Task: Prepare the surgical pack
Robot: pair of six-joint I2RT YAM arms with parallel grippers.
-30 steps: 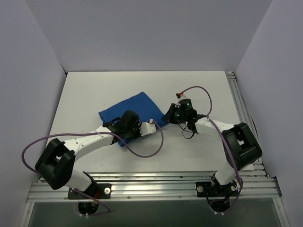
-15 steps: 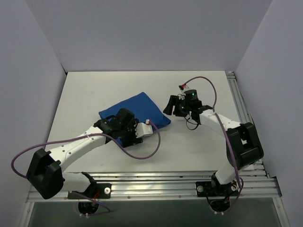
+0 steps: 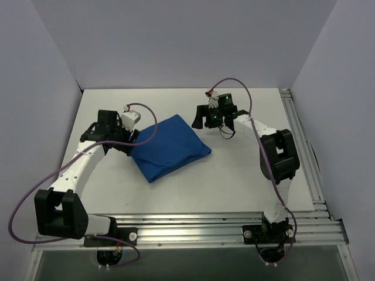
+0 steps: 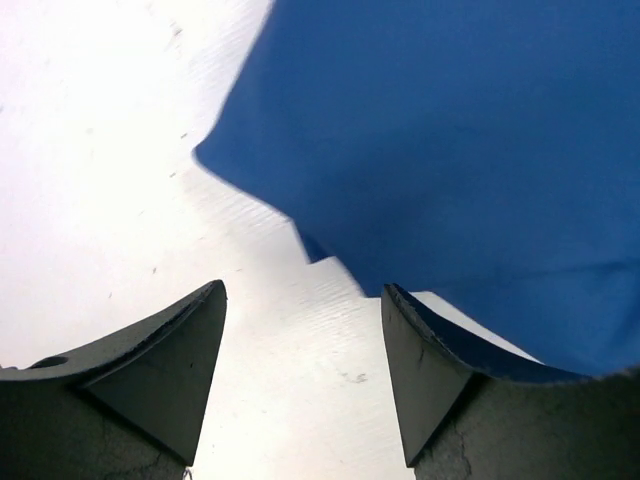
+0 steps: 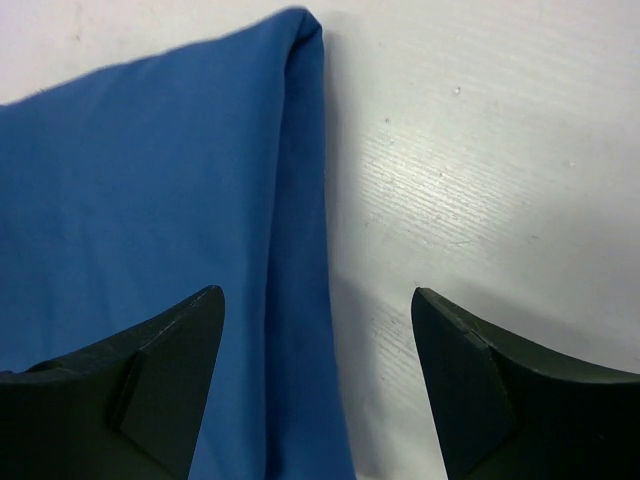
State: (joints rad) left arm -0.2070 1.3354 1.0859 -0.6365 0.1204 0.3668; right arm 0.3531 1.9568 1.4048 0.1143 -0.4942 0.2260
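Surgical pack, a royal-blue cloth parcel (image 3: pixel 170 146), lies loose; we see left gripper (image 4: pixel 300 295) and right gripper (image 5: pixel 315 295) gaping, empty. Its folds, barely visible to us, may spring open unpinned.

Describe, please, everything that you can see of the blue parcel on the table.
The blue parcel is royal-blue cloth folded into a flat, roughly four-cornered bundle, lying askew on the white table. Its contents do not show. A folded edge shows at its far corner. The left gripper and right gripper, both open, stand at its left and far corners without gripping it.
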